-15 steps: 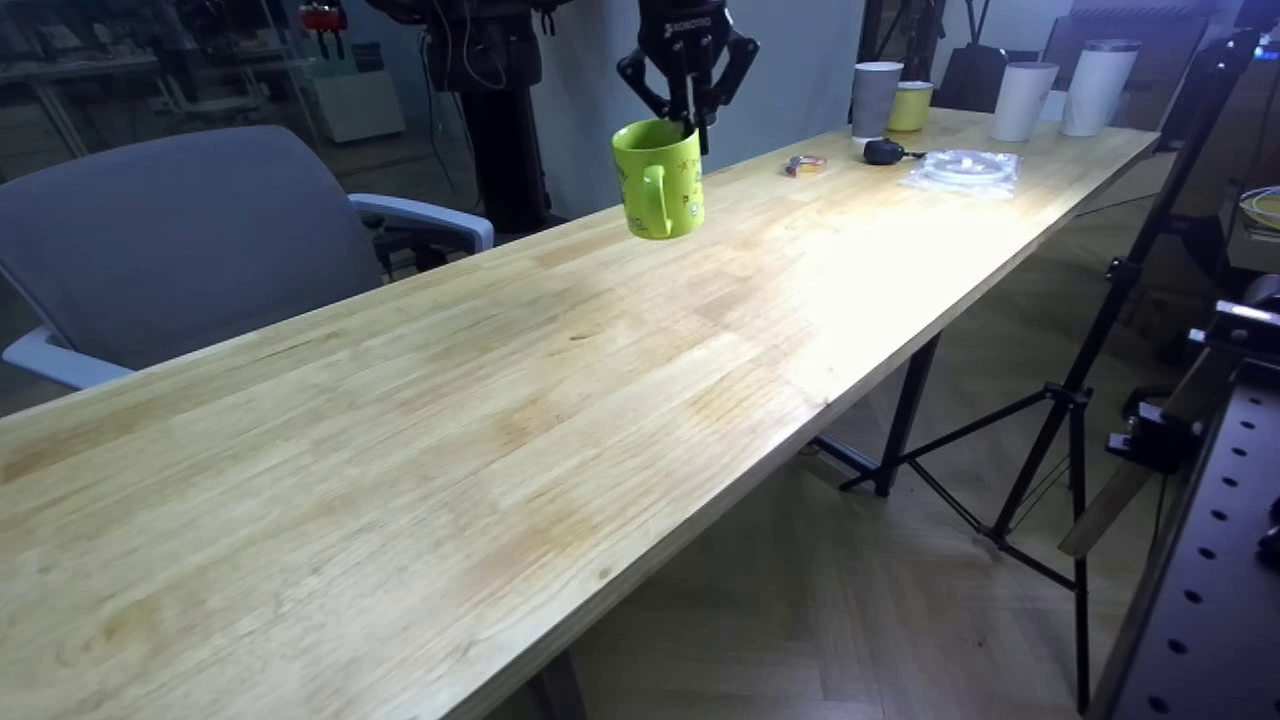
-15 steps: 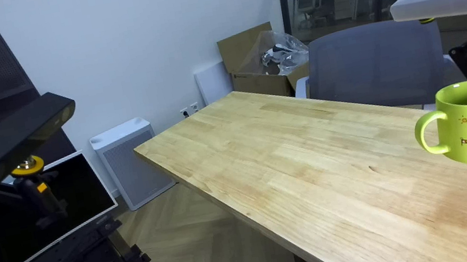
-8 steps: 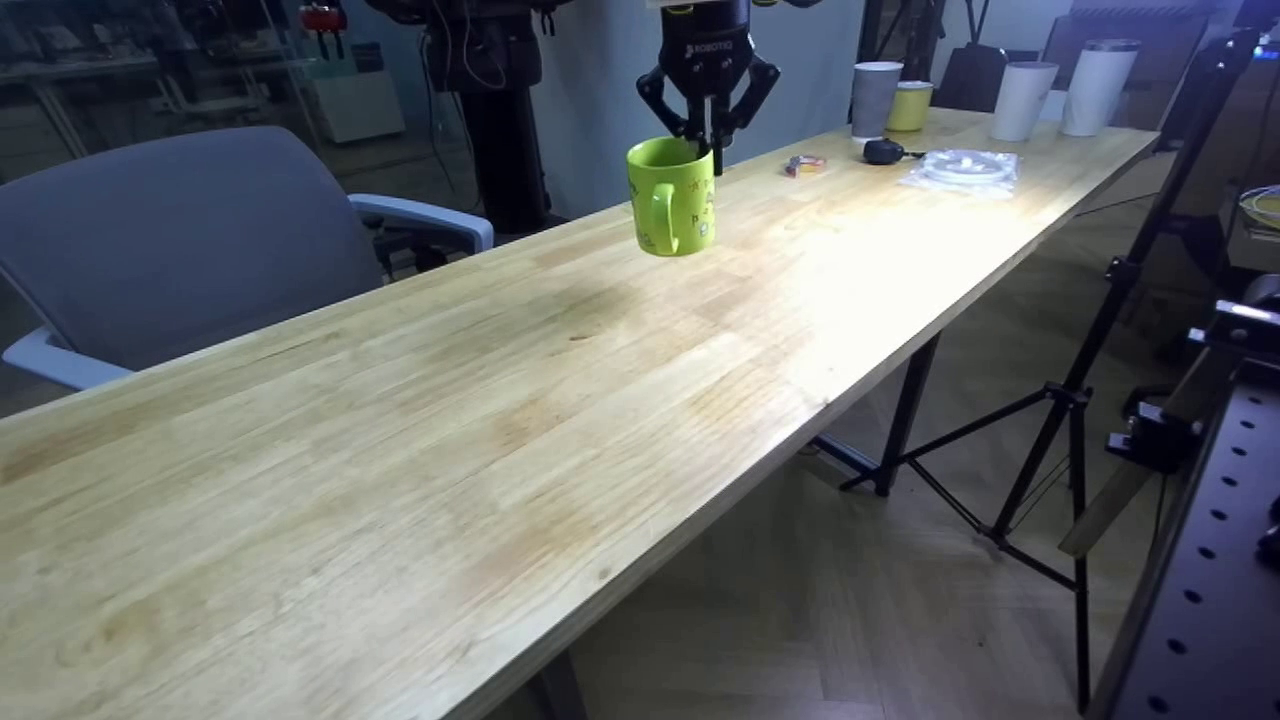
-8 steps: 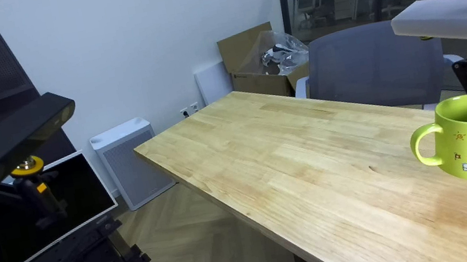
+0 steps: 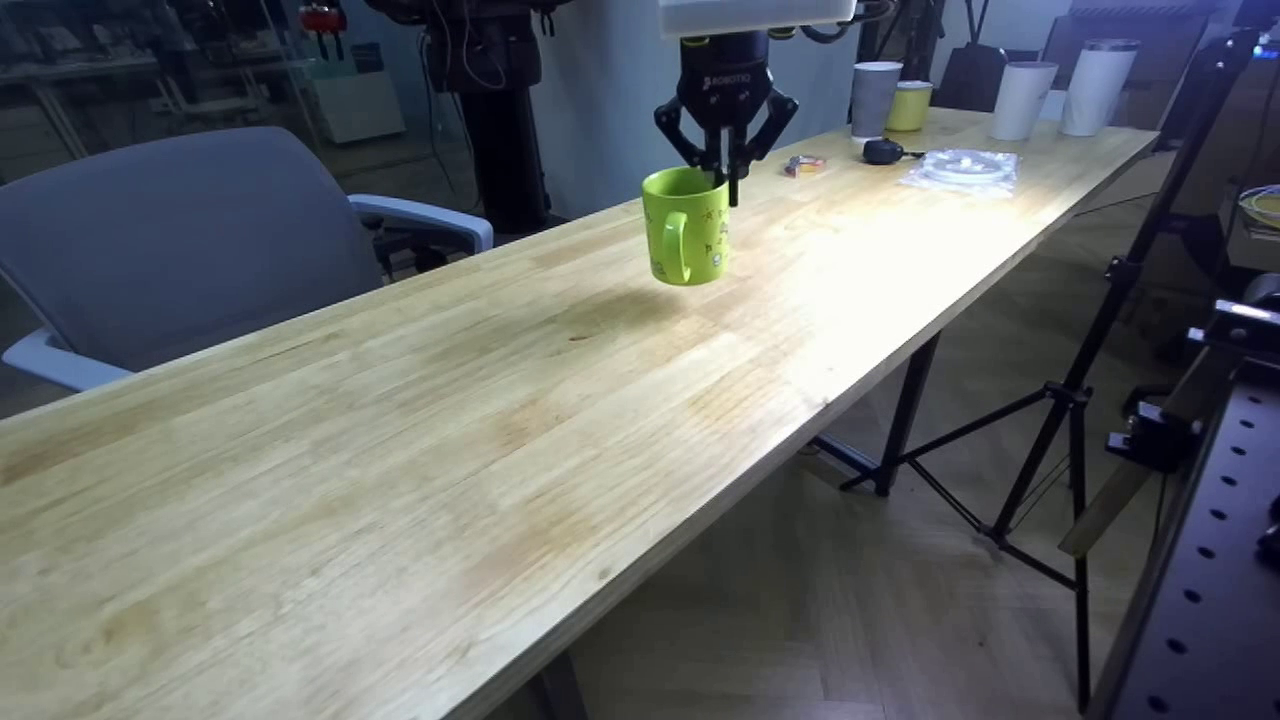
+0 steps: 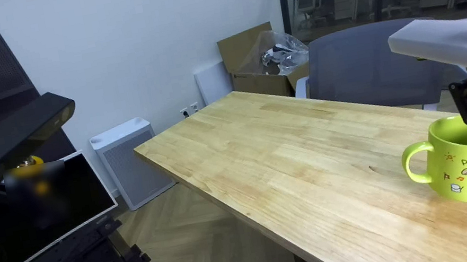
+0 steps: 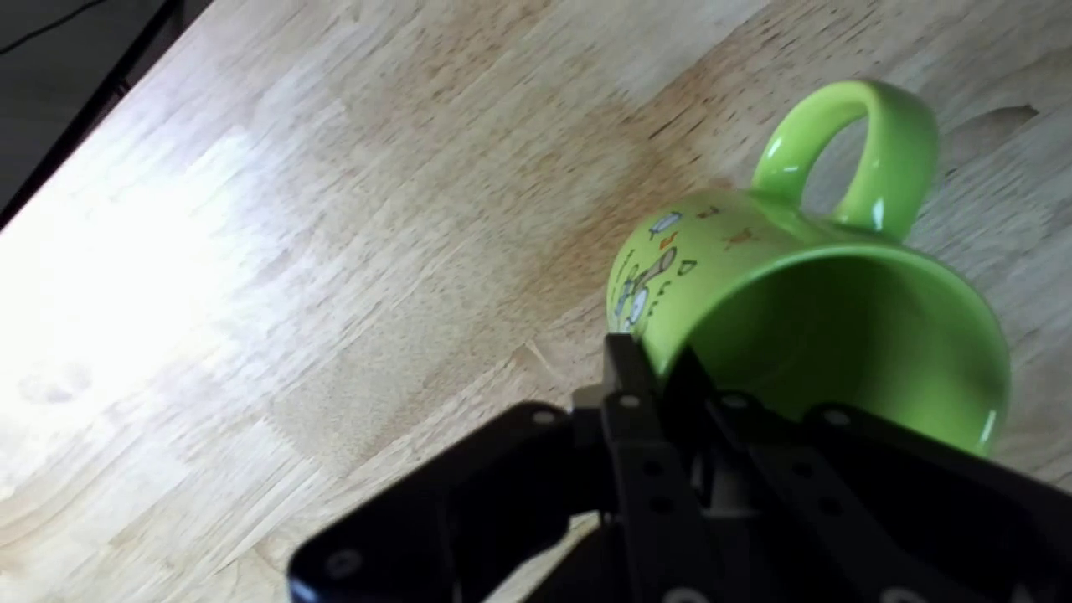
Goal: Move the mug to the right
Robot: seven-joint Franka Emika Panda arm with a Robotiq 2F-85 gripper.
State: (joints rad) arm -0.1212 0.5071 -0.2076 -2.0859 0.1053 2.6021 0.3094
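The lime-green mug hangs upright a little above the wooden table in both exterior views; it also shows at the right. My gripper is shut on the mug's rim wall, opposite side from nothing else held. In the wrist view the gripper has one finger outside the mug and one finger inside it. The handle points toward the top of the wrist view and away from the fingers. The inner fingertip is partly hidden in the mug's shadow.
The wooden table lies below the mug. At its far end stand a grey cup, a yellowish cup and white cups. A bagged item and a black item lie nearer. A chair stands alongside.
My gripper has moved down with the mug, nearer the table. The mug has shifted slightly right in an exterior view and slightly left in an exterior view. The grip is unchanged.
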